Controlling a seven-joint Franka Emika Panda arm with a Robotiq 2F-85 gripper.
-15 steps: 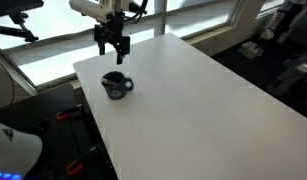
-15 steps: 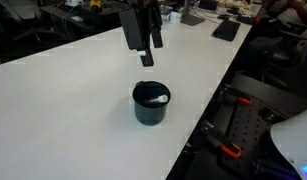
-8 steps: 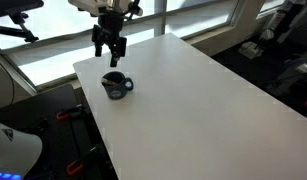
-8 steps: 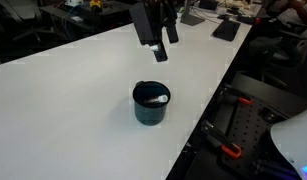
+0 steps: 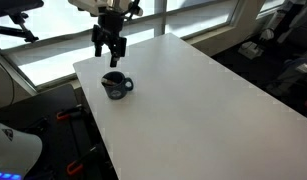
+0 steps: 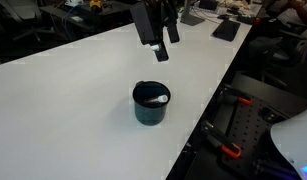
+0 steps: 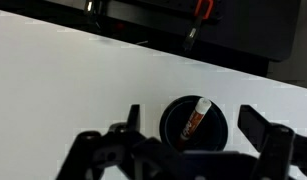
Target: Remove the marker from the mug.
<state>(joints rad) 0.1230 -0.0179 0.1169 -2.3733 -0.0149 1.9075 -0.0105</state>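
Gripper (image 5: 110,54) hung open above the white table (image 5: 193,100), fingers spread and empty, dark mug (image 6: 150,110) stood below near the table's edge, marker (image 7: 198,115) leaned inside the mug.

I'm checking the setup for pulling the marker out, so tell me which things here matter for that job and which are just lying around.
Part of the job:
- mug on the white table
- marker inside the mug
- hand, open, in the air over the table

Just lying about:
- flat black item at the table's far end
- red-handled clamps beside the table
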